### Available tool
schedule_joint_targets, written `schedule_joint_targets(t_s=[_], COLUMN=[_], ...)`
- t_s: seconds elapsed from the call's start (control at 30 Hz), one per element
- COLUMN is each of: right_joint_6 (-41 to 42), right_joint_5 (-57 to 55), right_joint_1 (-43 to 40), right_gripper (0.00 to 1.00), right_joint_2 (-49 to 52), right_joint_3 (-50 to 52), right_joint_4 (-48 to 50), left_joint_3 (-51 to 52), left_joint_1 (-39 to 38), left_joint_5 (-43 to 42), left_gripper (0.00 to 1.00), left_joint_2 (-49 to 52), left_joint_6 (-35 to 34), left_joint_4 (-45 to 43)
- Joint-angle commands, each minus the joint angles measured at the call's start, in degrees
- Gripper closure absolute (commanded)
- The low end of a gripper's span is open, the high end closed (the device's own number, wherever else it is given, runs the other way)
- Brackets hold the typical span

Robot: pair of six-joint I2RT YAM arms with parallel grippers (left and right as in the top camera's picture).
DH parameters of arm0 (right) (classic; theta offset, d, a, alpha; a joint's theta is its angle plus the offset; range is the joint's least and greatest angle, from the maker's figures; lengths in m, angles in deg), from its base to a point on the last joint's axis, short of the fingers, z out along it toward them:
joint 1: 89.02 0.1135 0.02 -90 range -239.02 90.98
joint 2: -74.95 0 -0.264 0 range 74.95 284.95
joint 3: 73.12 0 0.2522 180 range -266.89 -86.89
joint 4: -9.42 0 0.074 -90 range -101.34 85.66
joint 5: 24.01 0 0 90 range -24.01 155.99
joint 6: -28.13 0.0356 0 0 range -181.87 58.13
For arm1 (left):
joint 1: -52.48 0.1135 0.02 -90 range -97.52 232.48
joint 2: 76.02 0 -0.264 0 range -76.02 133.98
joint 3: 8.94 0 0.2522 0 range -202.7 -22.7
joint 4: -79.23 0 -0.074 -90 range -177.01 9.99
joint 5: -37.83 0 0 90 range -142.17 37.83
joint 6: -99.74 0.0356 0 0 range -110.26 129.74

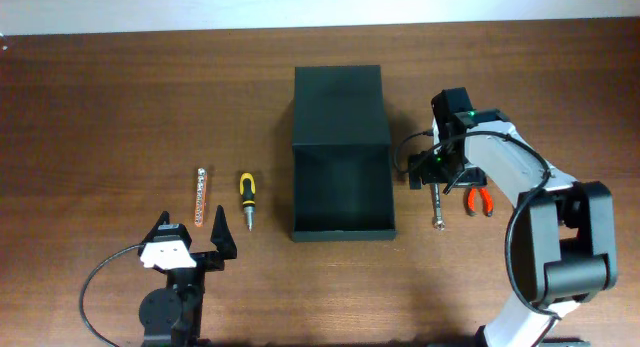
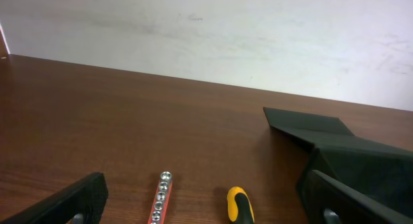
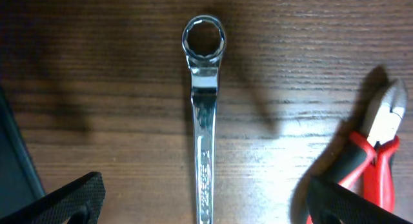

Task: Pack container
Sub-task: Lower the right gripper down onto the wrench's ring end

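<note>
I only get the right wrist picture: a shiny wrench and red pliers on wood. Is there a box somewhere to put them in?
Observer: Yes. A black container lies open mid-table, right beside the wrench.
Visitor: Any other tools around?
Observer: Two more on the container's other side: a yellow-handled screwdriver and a slim red strip with round silver sockets on it.
Visitor: What about the other arm?
Observer: The left gripper hangs open near those two, holding nothing.
</note>
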Motion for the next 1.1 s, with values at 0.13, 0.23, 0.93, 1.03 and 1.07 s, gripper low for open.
schedule_joint_targets(t_s=[0.13,0.23,0.93,1.03,1.07], right_joint_6=[-0.5,-0.5,-0.5,-0.5,-0.5], right_joint_5=[0.5,0.5,0.5,0.5,0.3], right_joint_1=[-0.2,-0.2,-0.2,-0.3,-0.3], right_gripper=[0.01,0.01,0.01,0.01,0.01], right_joint_2=[2.0,2.0,3.2,3.2,3.2], right_joint_3=[0.2,0.2,0.2,0.2,0.2], right_joint_4=[2.6,3.6,5.3,5.4,5.4], left_joint_3=[0.1,0.1,0.1,0.1,0.1], left_joint_1=[-0.2,-0.2,-0.2,-0.2,-0.2], left_joint_5=[-0.4,-0.4,-0.4,-0.4,-0.4], left_gripper=[0.01,0.01,0.01,0.01,0.01], left_joint_2=[-0.1,-0.1,-0.1,-0.1,-0.1], left_joint_6=[0.9,0.9,0.9,0.9,0.9], left_joint_4=[0.3,0.3,0.3,0.3,0.3])
